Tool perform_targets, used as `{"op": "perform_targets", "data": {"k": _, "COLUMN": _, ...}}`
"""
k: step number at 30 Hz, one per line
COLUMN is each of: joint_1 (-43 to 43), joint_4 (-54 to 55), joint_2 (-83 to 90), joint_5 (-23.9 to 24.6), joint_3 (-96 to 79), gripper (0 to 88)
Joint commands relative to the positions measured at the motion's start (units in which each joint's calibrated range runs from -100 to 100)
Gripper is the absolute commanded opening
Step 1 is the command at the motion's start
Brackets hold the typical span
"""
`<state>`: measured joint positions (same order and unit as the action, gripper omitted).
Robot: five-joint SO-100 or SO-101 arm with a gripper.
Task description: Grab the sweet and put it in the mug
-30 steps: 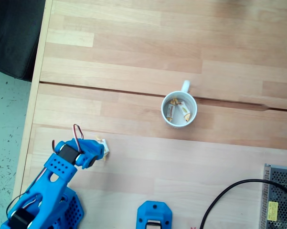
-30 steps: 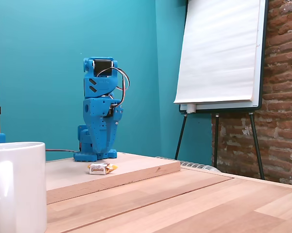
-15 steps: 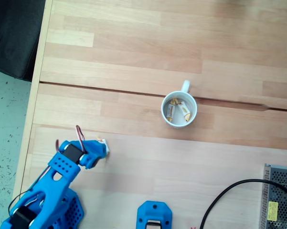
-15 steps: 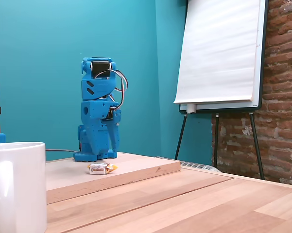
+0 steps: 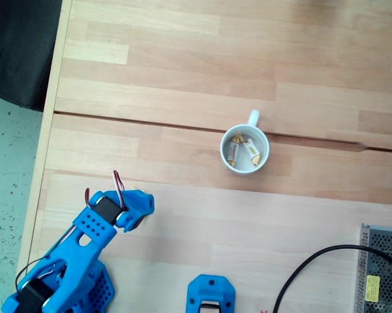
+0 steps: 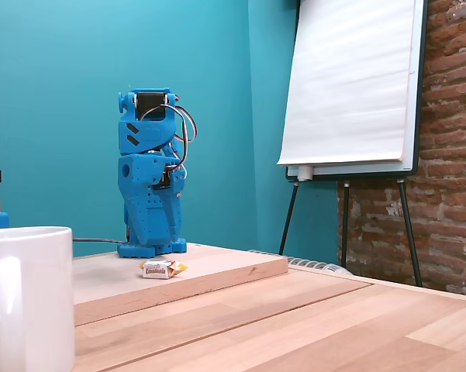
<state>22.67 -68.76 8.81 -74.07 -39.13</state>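
On the pale wooden table (image 5: pixel 182 59), a tiny cream-wrapped sweet (image 6: pixel 162 269) lies below the blue arm's gripper (image 6: pixel 161 232). Its jaws are part open. The round white ceramic mug (image 5: pixel 227 162) stands well apart.

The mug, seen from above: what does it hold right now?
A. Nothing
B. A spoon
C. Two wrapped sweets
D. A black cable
C: the fixed view from above shows two small wrapped sweets lying side by side inside the white mug.
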Motion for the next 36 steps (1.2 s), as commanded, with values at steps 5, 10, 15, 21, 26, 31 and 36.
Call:
{"op": "perform_targets", "data": {"k": 5, "joint_1": 0.2, "joint_4": 0.3, "joint_2": -0.9, "joint_5": 0.0, "joint_3": 2.0, "gripper": 24.2}}
{"op": "perform_targets", "data": {"k": 10, "joint_1": 0.4, "joint_4": 0.3, "joint_2": -4.2, "joint_5": -0.3, "joint_3": 1.8, "gripper": 24.2}}
{"op": "perform_targets", "data": {"k": 15, "joint_1": 0.1, "joint_4": 0.3, "joint_2": -4.9, "joint_5": -0.3, "joint_3": 1.8, "gripper": 24.2}}
{"op": "perform_targets", "data": {"k": 21, "joint_1": 0.1, "joint_4": 0.4, "joint_2": -5.3, "joint_5": -0.4, "joint_3": 2.8, "gripper": 24.1}}
{"op": "perform_targets", "data": {"k": 26, "joint_1": 0.6, "joint_4": 0.7, "joint_2": -6.7, "joint_5": -0.5, "joint_3": 3.4, "gripper": 24.1}}
{"op": "perform_targets", "data": {"k": 31, "joint_1": 0.7, "joint_4": 6.5, "joint_2": -10.1, "joint_5": -0.5, "joint_3": 2.9, "gripper": 24.1}}
{"op": "perform_targets", "data": {"k": 36, "joint_1": 0.7, "joint_4": 9.6, "joint_2": -11.7, "joint_5": -0.4, "joint_3": 2.2, "gripper": 24.1}}
